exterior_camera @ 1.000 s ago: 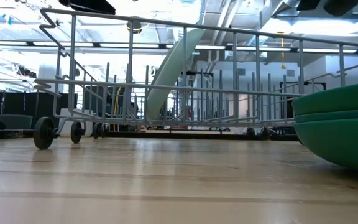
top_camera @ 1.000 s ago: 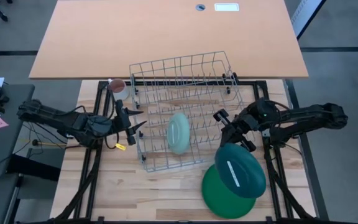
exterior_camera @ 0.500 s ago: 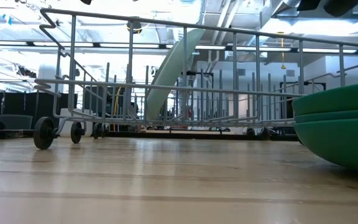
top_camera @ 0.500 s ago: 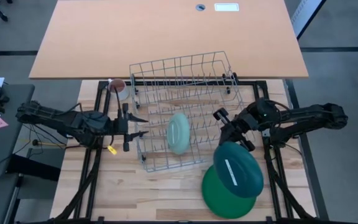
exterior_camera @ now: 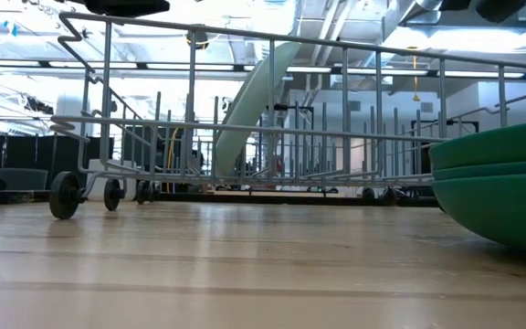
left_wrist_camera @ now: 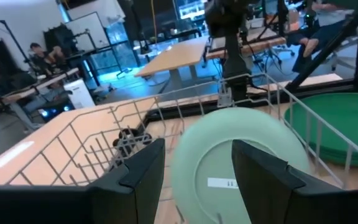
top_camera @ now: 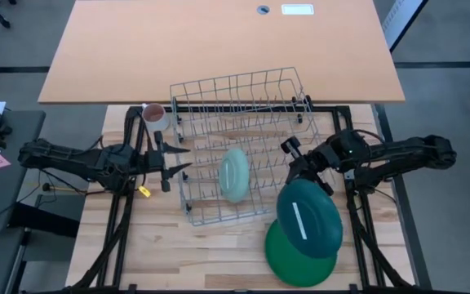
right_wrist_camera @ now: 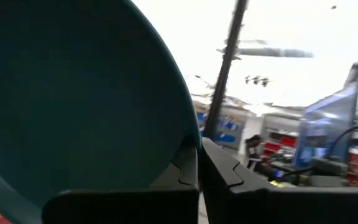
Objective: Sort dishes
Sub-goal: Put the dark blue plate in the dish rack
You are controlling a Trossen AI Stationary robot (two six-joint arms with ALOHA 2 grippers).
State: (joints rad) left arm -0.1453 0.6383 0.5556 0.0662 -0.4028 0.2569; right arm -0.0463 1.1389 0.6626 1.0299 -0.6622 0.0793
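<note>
Mug (top_camera: 153,114) sits on the table (top_camera: 219,245) just outside the rack's (top_camera: 243,98) far-left corner, and the left gripper (top_camera: 174,161) hovers at the rack's left wall, fingers spread, holding nothing. Mint plate (top_camera: 234,175) leans on edge inside the rack (only dish in it). Right gripper (top_camera: 307,171) sits by the rack's right side with fingers pinching the teal plate's (top_camera: 309,220) rim, plate held over the green stack (top_camera: 288,261) on the table.
</note>
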